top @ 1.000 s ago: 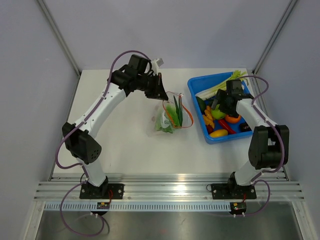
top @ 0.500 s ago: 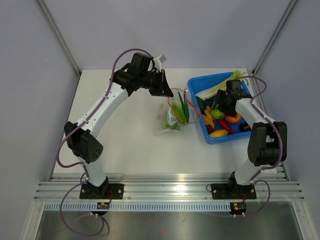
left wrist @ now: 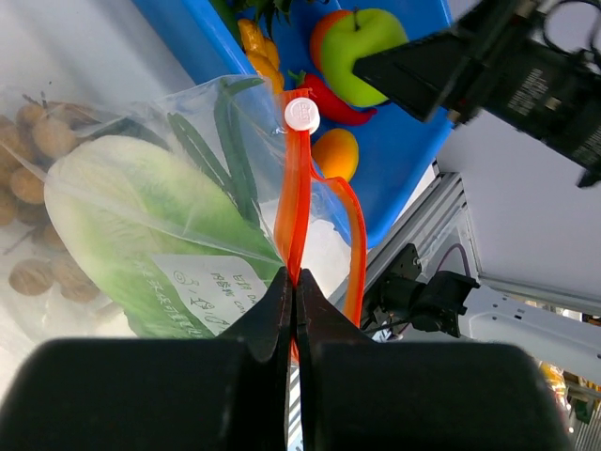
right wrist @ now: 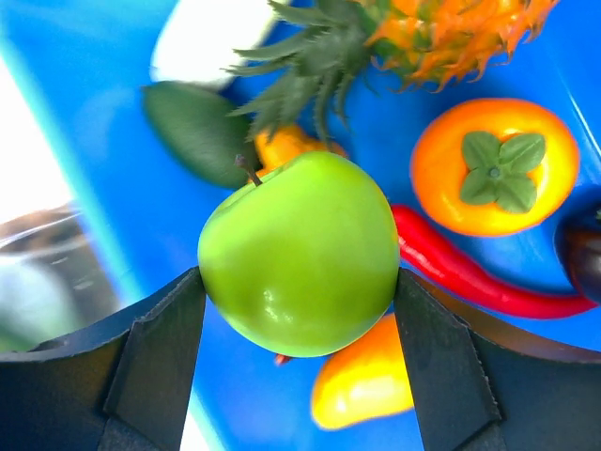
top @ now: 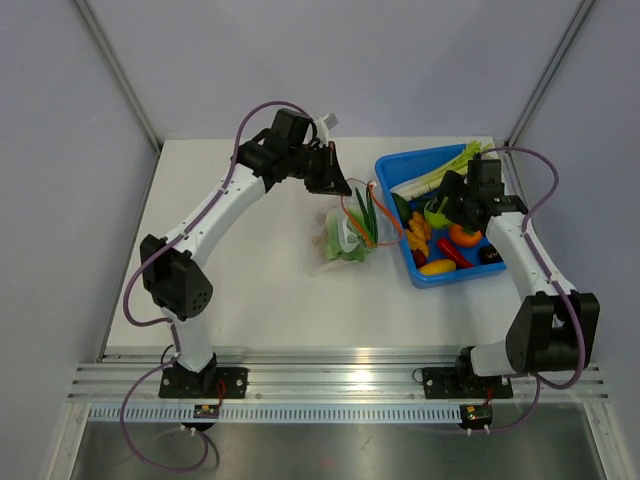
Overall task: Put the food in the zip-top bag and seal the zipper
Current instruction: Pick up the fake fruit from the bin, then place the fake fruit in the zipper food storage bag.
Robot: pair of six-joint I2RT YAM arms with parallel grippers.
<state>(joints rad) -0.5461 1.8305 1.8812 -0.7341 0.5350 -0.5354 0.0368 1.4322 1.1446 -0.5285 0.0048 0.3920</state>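
Printing on the bag [left wrist: 141, 216] is the only writing in sight: a white label [left wrist: 202, 282] with small green icons and lines of text, too fine and blurred to read, and no brand name can be made out on the arms or on the blue bin [top: 450, 277]. That clear bag lies on the table [top: 250, 290] just left of the bin, its mouth turned toward the bin's left wall. The left gripper [left wrist: 294, 282] has its fingers pinched tight on the orange-red zipper [left wrist: 293, 207], below the white slider [left wrist: 301, 115], and holds the mouth edge up beside the bin. Through the plastic show a pale green cabbage [left wrist: 122, 216], dark green onions [left wrist: 225, 141] and a cluster of brown balls [left wrist: 38, 141], on the side away from the bin. Over the bin, the right gripper [right wrist: 300, 282] stands with its fingers wide and pressed against both sides of the green apple [right wrist: 300, 254], which it holds above the bin's floor. Inside the bin, under and around the apple, lie a red pepper [right wrist: 460, 272], an orange fruit [right wrist: 495, 164] with a green leafy cap, a yellow piece [right wrist: 366, 385], a spiky orange and green pineapple [right wrist: 441, 28] and a dark green avocado [right wrist: 192, 127]. From above, pale green stalks [top: 440, 170] rest along the bin's far end
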